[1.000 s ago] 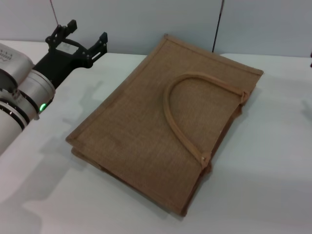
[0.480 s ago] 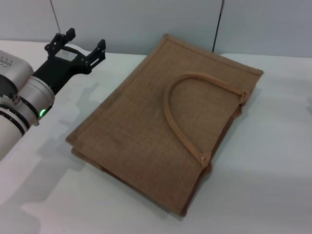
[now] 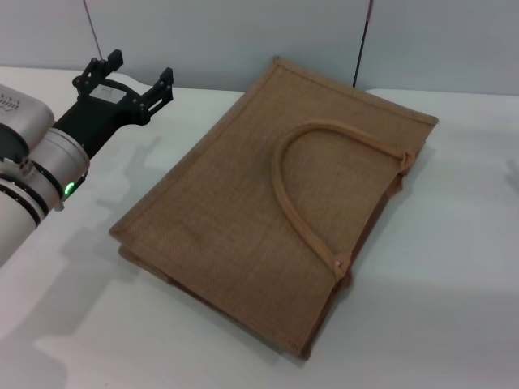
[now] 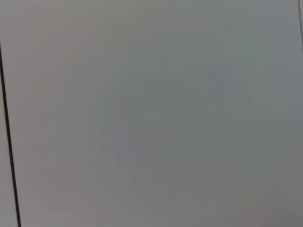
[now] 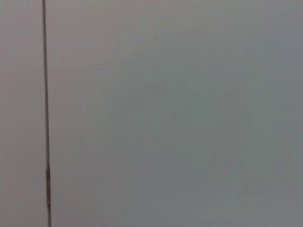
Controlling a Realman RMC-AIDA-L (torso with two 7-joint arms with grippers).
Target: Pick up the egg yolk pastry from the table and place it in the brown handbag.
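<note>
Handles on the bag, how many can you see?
1. One looped handle lies curved across the top face of the brown handbag, which rests flat on the table. A second handle may be hidden underneath the bag.

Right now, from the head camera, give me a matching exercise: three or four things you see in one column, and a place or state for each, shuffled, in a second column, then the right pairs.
Things:
1. tan-brown woven jute handbag
2. light brown looped strap handle
3. black left gripper
4. plain white table

Places or states:
A. raised over the table's far left part, fingers spread, holding nothing
B. lying flat on its side in the middle of the table
C. bearing the bag, bare to the bag's right
D. resting in an arc on the bag's upper face

Pairs: 1-B, 2-D, 3-A, 4-C
</note>
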